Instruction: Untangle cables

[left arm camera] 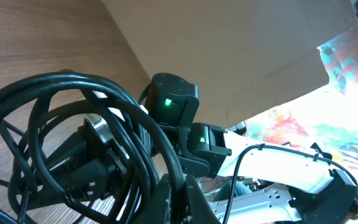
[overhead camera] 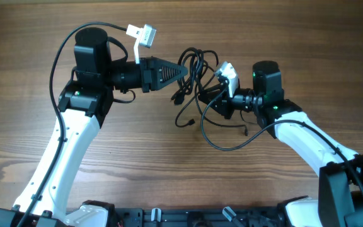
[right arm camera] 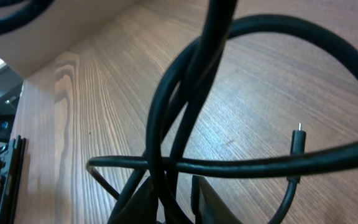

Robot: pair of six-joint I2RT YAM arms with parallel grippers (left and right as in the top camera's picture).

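The cables [overhead camera: 196, 63] form one snarl over the tabletop [overhead camera: 144, 157], no cord freed yet. The left hand [overhead camera: 183, 70] and right hand [overhead camera: 203, 106] each pinch strands; I judge nearly all the work is left.

Overhead looks straight down at the table [overhead camera: 43, 38]; both wrist views sit very near the same cables [right arm camera: 166, 130].

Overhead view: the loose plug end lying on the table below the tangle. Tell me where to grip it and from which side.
I'd grip the loose end just behind its plug, straight down from above, fingers across the cord. It seems to lie flat on the table, apart from the tangle.
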